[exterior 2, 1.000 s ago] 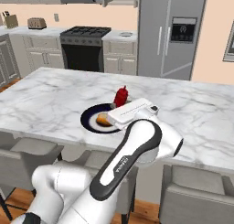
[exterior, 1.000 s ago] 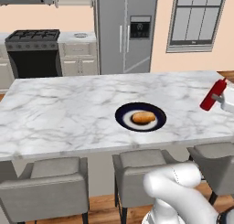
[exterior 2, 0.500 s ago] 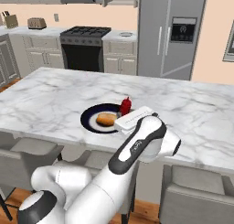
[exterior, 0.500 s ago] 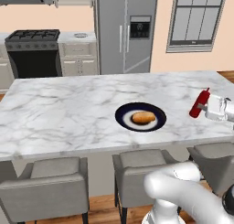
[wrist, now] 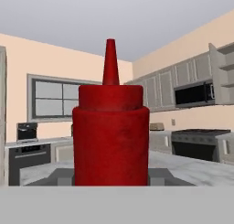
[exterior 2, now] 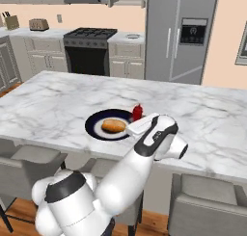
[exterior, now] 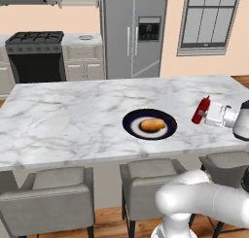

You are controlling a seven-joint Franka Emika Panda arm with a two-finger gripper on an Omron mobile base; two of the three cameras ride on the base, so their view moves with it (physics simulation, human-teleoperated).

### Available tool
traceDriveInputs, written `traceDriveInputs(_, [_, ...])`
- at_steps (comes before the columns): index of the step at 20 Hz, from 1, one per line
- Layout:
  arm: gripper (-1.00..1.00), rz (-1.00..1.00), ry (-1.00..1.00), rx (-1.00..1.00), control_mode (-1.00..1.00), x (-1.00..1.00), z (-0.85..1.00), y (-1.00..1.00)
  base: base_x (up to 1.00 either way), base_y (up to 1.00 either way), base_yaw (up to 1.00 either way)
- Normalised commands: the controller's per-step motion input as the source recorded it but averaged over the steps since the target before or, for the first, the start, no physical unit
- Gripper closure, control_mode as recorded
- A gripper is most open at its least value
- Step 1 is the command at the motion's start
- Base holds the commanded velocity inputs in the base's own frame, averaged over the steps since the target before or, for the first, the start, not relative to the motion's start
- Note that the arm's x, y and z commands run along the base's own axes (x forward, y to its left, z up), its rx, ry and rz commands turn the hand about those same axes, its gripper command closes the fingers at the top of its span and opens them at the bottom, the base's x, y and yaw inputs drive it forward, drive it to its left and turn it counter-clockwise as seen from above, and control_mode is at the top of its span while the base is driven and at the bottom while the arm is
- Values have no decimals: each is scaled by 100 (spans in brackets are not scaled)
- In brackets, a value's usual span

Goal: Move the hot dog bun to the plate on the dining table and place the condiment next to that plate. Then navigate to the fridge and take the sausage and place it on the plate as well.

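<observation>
The condiment, a slim red squeeze bottle with a narrow tip, is held upright at about three o'clock from the plate in the left base view, near its rim but apart from it. Its base is still well above the marble. The gripper is clenched around the bottle's body from the side, and in the hand view the bottle rises straight up between the dark finger tips.

On the navy plate lies the hot dog bun, roughly at its centre, so that part appears done. The plate sits on the dining table and the bottle is held above it, toward its six o'clock edge above the grey chairs. The fridge stands closed at twelve o'clock, beyond the table, beside the stove.

The risk I see is in the release: if the bottle is not fully seated, letting go could tip this tall, narrow thing, possibly onto the plate. Pulling the fingers back sideways instead of cleanly away could also drag it over.
</observation>
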Motion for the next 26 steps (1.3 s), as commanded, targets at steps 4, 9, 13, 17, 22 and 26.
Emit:
traceDriveInputs(4, [100,0,0,0,-100,75,-40,-37,0,0,0])
traceDriveInputs(9, [100,0,0,0,-100,66,-48,-38,0,0,0])
traceDriveInputs(13, [100,1,0,-6,-100,41,-59,-24,0,0,0])
traceDriveInputs(17, [100,0,0,-12,-100,41,-63,-6,0,0,0])
traceDriveInputs(22, [100,0,0,-10,-100,51,-54,-1,0,0,0])
traceDriveInputs(26, [100,0,0,-2,-100,46,-46,-6,0,0,0])
